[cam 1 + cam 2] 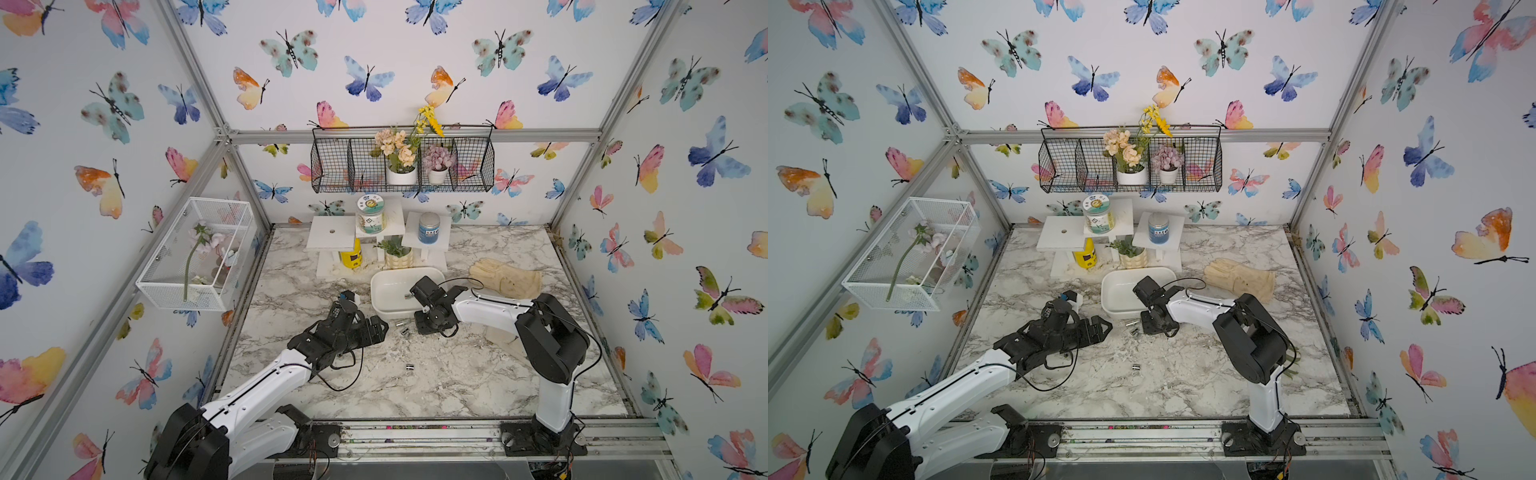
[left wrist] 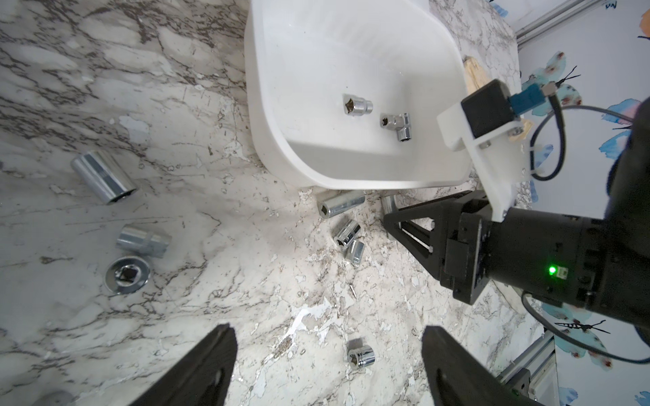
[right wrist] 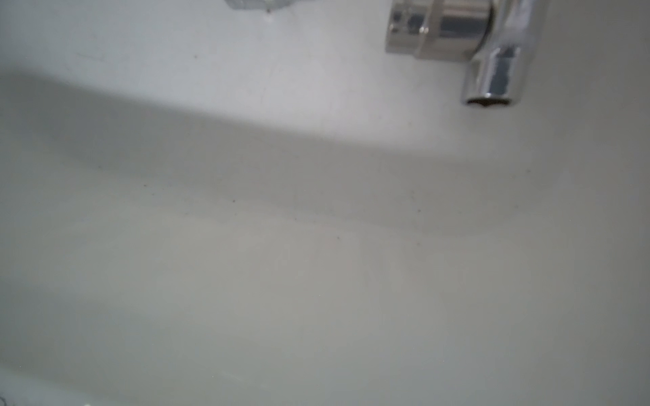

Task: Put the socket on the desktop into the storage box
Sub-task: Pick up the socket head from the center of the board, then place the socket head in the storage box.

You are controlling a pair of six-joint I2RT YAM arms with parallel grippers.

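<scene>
My left fingers [image 1: 377, 328] hang spread wide above the table [image 1: 457, 374], gripping nothing. In my left wrist view, three pieces lie apart on the marble: a big socket [image 2: 103, 177] on its side, a short socket [image 2: 144, 240], and just beside that a round socket [image 2: 126, 274] with its square hole facing up. A small socket [image 2: 360, 356] lies alone between my open tips in that view.

Three more sit near the box [image 1: 379, 293]. A long socket [image 2: 341, 207] lies almost against its near wall, and a stubby pair [image 2: 347, 232] lies just beside each other. The box stands on the table in front of the little white shelves. Inside it are a lone socket [image 2: 358, 105] and a touching pair [image 2: 397, 124], set end to side.

My right fingers [image 2: 388, 219] are closed, with the tips down at the table just outside the box's near wall. A chrome piece [image 2: 388, 203] shows right at the tips, half hidden, and I cannot tell whether I have it pinched. My right wrist view shows only white box, the touching pair and an edge of the lone socket.

Further right, a glove [image 1: 507, 278] lies on the table.
</scene>
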